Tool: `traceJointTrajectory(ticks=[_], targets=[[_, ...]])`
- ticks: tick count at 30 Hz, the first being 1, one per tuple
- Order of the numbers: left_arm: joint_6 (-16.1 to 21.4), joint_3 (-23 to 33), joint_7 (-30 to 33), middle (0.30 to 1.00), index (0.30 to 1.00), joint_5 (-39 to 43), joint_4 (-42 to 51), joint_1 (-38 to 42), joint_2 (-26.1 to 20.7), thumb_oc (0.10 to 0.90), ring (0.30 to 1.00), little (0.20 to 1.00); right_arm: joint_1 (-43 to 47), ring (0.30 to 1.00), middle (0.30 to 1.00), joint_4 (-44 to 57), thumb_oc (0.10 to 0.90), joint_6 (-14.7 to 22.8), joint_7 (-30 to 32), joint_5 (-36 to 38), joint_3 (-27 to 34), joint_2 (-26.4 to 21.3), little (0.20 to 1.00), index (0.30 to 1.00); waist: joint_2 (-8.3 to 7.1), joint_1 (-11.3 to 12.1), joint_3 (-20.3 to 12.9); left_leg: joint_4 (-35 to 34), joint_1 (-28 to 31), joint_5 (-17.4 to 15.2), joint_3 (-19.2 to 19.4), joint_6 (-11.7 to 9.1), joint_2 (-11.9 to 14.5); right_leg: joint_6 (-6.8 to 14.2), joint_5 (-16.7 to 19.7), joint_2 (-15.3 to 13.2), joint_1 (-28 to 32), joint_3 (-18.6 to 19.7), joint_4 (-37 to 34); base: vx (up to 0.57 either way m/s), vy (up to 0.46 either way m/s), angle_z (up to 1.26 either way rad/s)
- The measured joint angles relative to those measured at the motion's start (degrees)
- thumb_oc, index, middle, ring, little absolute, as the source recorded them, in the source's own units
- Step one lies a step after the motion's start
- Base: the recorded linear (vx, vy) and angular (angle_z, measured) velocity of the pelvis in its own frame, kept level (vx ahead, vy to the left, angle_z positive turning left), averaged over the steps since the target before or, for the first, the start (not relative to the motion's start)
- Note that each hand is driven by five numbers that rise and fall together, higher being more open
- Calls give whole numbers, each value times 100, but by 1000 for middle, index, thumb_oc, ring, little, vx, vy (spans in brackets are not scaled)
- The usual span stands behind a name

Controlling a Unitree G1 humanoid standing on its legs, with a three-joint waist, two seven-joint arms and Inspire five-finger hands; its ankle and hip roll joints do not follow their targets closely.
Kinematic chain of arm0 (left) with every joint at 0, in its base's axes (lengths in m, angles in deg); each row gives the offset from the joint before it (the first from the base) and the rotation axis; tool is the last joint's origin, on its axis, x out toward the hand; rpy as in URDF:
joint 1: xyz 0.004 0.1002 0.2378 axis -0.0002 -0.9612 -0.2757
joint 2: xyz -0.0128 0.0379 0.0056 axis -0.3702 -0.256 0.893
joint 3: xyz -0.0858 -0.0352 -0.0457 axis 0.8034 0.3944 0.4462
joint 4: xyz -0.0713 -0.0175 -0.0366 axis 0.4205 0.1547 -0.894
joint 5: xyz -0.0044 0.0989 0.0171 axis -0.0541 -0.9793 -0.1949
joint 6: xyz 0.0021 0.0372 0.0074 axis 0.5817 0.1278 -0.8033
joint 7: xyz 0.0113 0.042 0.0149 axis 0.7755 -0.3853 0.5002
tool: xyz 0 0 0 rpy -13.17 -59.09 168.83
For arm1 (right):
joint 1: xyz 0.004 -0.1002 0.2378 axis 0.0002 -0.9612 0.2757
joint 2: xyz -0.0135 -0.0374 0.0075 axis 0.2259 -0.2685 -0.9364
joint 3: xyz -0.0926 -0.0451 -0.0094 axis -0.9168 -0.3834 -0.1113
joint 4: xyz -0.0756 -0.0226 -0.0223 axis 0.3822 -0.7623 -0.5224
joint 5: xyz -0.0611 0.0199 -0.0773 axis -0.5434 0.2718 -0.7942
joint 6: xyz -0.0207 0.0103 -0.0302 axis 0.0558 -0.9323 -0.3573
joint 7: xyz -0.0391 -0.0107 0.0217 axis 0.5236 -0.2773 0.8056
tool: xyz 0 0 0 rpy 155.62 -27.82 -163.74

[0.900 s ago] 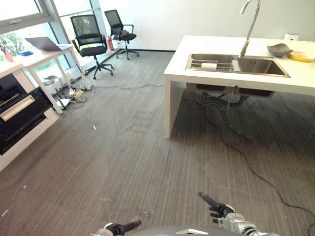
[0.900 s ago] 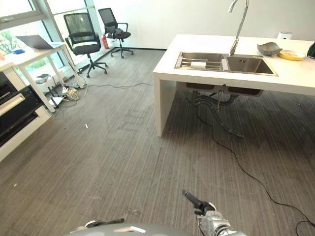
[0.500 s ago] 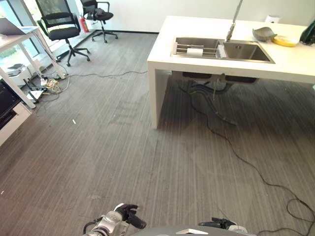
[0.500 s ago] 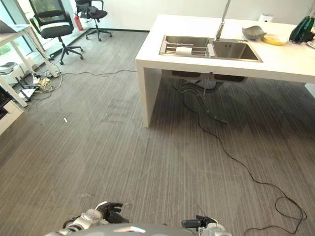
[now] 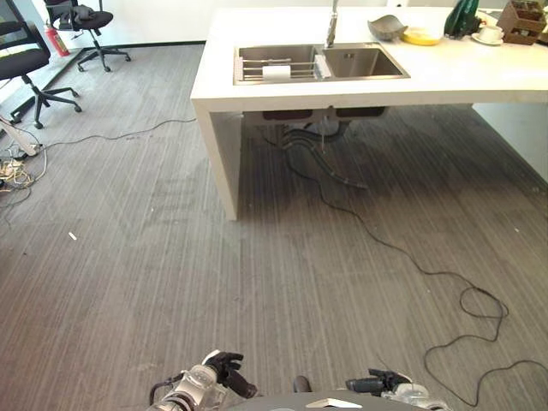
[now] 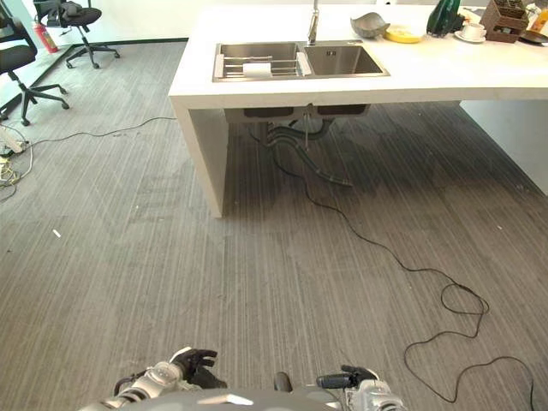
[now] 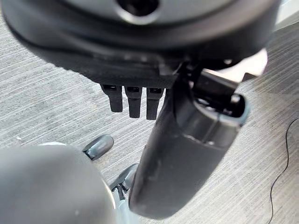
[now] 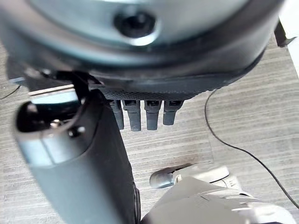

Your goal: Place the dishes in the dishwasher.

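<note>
**Facing the sink counter, both hands low and empty**

Looking down across grey striped floor [image 5: 171,257], the left eye view takes in a white counter [image 5: 445,73] at the far side, with a steel double sink [image 5: 317,62] set into it. A small white item [image 5: 276,73] lies on the rack in the sink's left basin, and a tap [image 5: 331,21] rises behind the divide. To the right of the sink, on the countertop, sit the dishes: a grey bowl [image 5: 388,26], a yellow plate [image 5: 421,36] just beside it, then a dark green object [image 5: 462,17] and a white cup on a saucer [image 5: 491,34] further right. A black cable [image 5: 402,257] trails over the floor from under the sink. Black office chairs [image 5: 26,64] stand at the far left. The left hand [image 5: 224,370] and right hand [image 5: 377,382] show at the bottom edge, well apart from the counter.

From the right eye view the same scene appears: the bowl [image 6: 369,25] and yellow plate [image 6: 402,35] rest on the counter right of the sink, with a brown basket [image 6: 503,17] near the far right corner.

In the left wrist view the left hand [image 7: 135,100] has its fingers hanging straight and relaxed with the thumb alongside, holding nothing, floor beyond.

In the right wrist view the right hand [image 8: 140,114] likewise shows straight, loose fingers beside its thumb, grasping nothing.
</note>
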Motion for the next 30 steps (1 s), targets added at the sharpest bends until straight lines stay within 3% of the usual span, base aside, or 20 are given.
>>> traceJointTrajectory(ticks=[16,19,21,22,23,24,25,26,27,28,29,30], targets=[[-9,-12,29,900,900,-173,7,-72,17,800,900,900,3,900,900,14,800,13,63,20,-1,-6,900,900,60,-7,-86,0,-2,1,-250,-17,32,-78,-36,22,71,-220,12,17,-39,8],[-1,34,49,900,900,-178,-141,-65,-18,800,900,900,3,900,900,7,800,21,55,79,5,-12,900,900,48,-8,-130,32,-38,8,-295,-41,48,-112,-63,27,71,-272,13,25,-106,10],[-12,141,116,900,900,-156,-261,-71,-93,800,900,900,12,900,900,-9,800,47,58,147,5,-20,900,900,11,-11,-131,233,-134,-50,-339,-162,71,-185,-115,40,66,-322,23,9,-151,11],[0,291,148,900,900,-101,-307,-48,-151,800,900,900,62,900,900,-26,800,56,51,187,4,-13,900,900,-66,29,-93,682,-358,-161,-357,-340,70,-298,-198,34,-3,-319,153,7,-123,6],[0,291,148,900,900,-101,-307,-48,-151,800,900,900,62,900,900,-26,800,56,51,187,4,-13,900,900,-66,29,-93,682,-358,-161,-357,-340,70,-298,-198,34,-3,-319,153,78,-232,-3],[31,622,224,900,900,74,-317,64,-290,800,900,900,213,900,900,-62,800,61,36,229,9,21,900,900,-341,116,55,2123,-1095,-230,-423,-520,9,-495,-345,-59,-228,-295,624,68,-167,-6],[31,622,224,900,900,74,-317,64,-290,800,900,900,213,900,900,-62,800,61,36,229,9,21,900,900,-341,116,55,2123,-1095,-230,-423,-520,9,-495,-345,-59,-228,-295,624,91,-239,-1],[64,793,283,900,900,204,-338,141,-322,800,900,900,242,900,900,-62,800,62,37,230,59,14,900,900,-439,172,112,3103,-1582,-137,-476,-671,16,-572,-444,-80,-322,-313,876,104,-139,3],[171,935,323,900,900,541,-245,269,-347,800,900,900,246,900,900,-180,800,88,51,229,43,3,900,900,-608,401,221,4765,-2500,606,-852,-836,-93,-715,-569,-80,-340,-289,1153,222,-151,-9],[248,981,327,900,900,741,-149,309,-347,800,900,900,275,900,900,-241,800,84,72,226,-25,-10,900,900,-582,548,272,5131,-2815,516,-964,-820,-184,-751,-593,-64,-258,-211,1151,315,-73,-19],[272,973,310,900,900,793,-126,368,-328,800,900,900,305,900,900,-279,800,68,79,226,-30,-27,900,900,-642,637,328,5030,-2973,492,-994,-808,-322,-771,-605,-109,-215,-169,1141,346,8,-29],[274,938,321,900,900,847,-55,430,-286,800,900,900,359,900,900,-396,800,57,89,210,-57,-34,900,900,-692,714,335,4570,-3067,439,-848,-723,-436,-546,-651,-152,-217,-15,985,399,48,-37]])
